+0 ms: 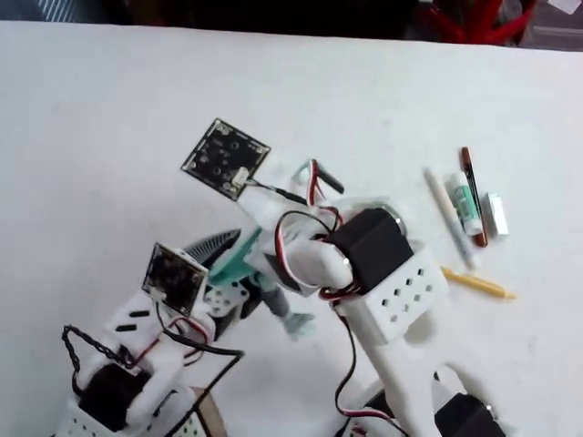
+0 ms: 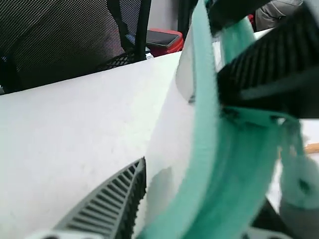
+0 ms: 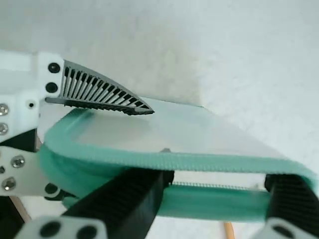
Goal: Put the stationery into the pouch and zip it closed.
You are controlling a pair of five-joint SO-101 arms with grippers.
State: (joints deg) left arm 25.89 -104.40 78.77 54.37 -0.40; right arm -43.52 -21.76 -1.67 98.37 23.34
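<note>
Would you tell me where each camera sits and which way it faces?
High: above the table, looking down on both arms, pouch, pens.
Left wrist: on the left arm, facing across to a chair; left gripper, pouch edge.
Right wrist: on the right arm, looking down; right gripper, jaws apart, at the pouch.
Shared: the pouch.

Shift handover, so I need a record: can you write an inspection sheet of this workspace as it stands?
Surface: white table, no spills seen.
Job's things: translucent pouch with teal zip band between the two grippers; white pen, dark red pen, small green-labelled tube, white block and yellow pencil lie on the table, outside it.
Clutter: brown piece by an arm's base, unidentifiable.
Grippers: right gripper open, pouch rim across its black fingers; left gripper at the pouch.
Cables: red, black and white wires loop over the arms.
Surroundings: black mesh chair, red container.
</note>
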